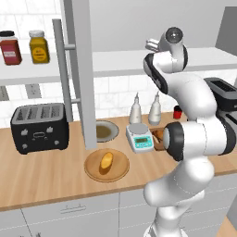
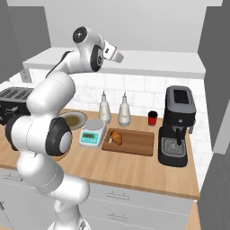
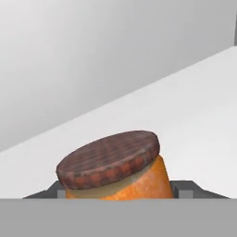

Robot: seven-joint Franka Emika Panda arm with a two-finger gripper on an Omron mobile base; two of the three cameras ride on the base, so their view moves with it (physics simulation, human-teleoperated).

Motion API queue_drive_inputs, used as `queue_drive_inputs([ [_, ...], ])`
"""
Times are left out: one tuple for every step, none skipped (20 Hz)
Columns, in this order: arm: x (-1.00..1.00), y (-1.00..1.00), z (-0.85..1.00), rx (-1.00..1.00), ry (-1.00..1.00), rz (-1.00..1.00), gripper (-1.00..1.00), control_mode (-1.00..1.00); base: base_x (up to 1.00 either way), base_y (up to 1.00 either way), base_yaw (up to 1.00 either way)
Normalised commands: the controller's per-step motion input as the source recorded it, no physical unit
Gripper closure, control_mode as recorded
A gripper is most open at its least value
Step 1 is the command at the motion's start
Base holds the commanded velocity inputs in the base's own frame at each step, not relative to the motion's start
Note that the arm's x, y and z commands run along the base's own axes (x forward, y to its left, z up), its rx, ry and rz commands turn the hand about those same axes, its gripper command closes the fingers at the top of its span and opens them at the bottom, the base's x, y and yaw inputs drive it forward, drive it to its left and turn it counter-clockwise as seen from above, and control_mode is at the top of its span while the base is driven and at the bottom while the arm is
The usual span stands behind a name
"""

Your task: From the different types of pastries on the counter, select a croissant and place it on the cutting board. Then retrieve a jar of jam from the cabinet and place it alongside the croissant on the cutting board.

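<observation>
Jam jar (image 3: 115,169) sits closest to my hand camera: squat, orange-brown, dark brown ribbed lid, standing on the white cabinet shelf (image 3: 194,115) and tilted in the frame because my hand is rolled. My two dark finger tips (image 3: 185,189) flank its body, one on each side, right at the glass. Whether they press it or only stand beside it I cannot tell.

Containers:
- Cutting board (image 2: 137,141), dark brown with raised rim, on the counter (image 2: 134,168) between the kitchen scale (image 2: 92,133) and the coffee machine (image 2: 176,126). Croissant (image 2: 117,137) lies on its left end.
- Round wooden plate (image 1: 118,171) near the counter's front edge holds the paler golden loaf (image 1: 106,161).
- A second round dish (image 1: 107,131) behind it, contents not clear.
- Open shelf at far left carries a red jar (image 1: 9,48) with black lid and a yellow jar (image 1: 39,47) with pale lid. Both have labels, too small to read.
- Small red cup (image 2: 152,118) by the wall, left of the coffee machine.
- Two pale bottles (image 2: 114,110) stand behind the scale.

Arm pose: risen from the base, elbow folded, forearm lifted and reaching far toward the upper cabinet; my gripper (image 2: 116,53) is up at shelf height, pointing into it.

Toaster (image 1: 40,127), black, at the left of the counter. Scale has a display; no digits legible.
</observation>
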Motion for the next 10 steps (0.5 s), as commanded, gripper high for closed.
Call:
queue_drive_inputs([
  [-0.34,-0.01,0.14,0.00,-0.13,0.00,1.00,-1.00,0.00,0.00,0.00],
  [-0.31,0.00,0.09,0.00,-0.18,0.00,1.00,-1.00,0.00,0.00,0.00],
  [-0.17,0.00,0.00,0.00,-0.18,0.00,1.00,-1.00,0.00,0.00,0.00],
  [0.00,0.00,-0.06,0.00,-0.17,0.02,1.00,-1.00,0.00,0.00,0.00],
  [0.16,0.00,-0.52,0.00,-0.08,0.07,1.00,-1.00,0.00,0.00,0.00],
  [0.49,0.00,-0.87,0.00,-0.01,0.13,1.00,-1.00,0.00,0.00,0.00],
  [0.53,0.00,-0.94,0.00,-0.02,0.17,1.00,-1.00,0.00,0.00,0.00],
  [0.43,0.00,-0.92,0.00,-0.03,0.21,1.00,-1.00,0.00,0.00,0.00],
  [0.09,0.00,-0.68,0.00,-0.15,0.24,1.00,-1.00,0.00,0.00,0.00],
  [-0.03,-0.13,0.00,0.00,-0.32,0.20,1.00,-1.00,0.00,0.00,0.00],
])
